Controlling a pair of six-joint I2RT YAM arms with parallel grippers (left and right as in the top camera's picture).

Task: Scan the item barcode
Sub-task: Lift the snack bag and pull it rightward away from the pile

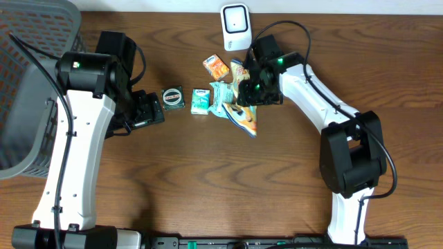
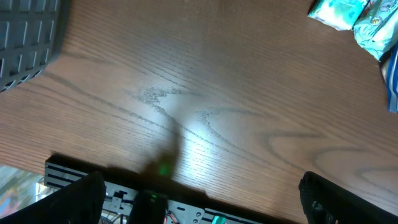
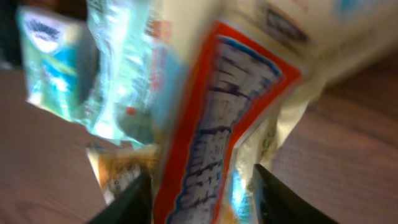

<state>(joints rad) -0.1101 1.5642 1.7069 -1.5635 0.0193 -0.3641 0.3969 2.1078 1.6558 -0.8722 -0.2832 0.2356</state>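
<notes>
Overhead cam first: the white scanner stands at the far edge of the wooden table, so I'll place everything else off that. Just on the near side of the scanner, a touch to its left, is a small orange box. Nearer again there's a little heap where a teal pouch and the snack bag, the one with the red and blue print, overlap each other. The snack bag is on the table almost straight in front of the scanner and clearly apart from it. Further to the scanner's left along that same row are a small green box and then a square dark box. Way off to the scanner's left is the grey basket, partly out of frame.

The right gripper is right down on top of the snack bag. Right wrist cam is badly blurred, but the bag fills the space between the two fingers, and each finger looks to be right up against its sides. Whether that claw is actually pinching it or just straddling it, I can't tell.

The left gripper sits near the dark box, on the side away from the scanner, and isn't touching it as far as I can see. On the left wrist cam its fingers are down in the bottom corners, spread wide, with only bare tabletop between them, so that claw is released. A corner of the basket and a couple of teal packets show along that view's top edge.
</notes>
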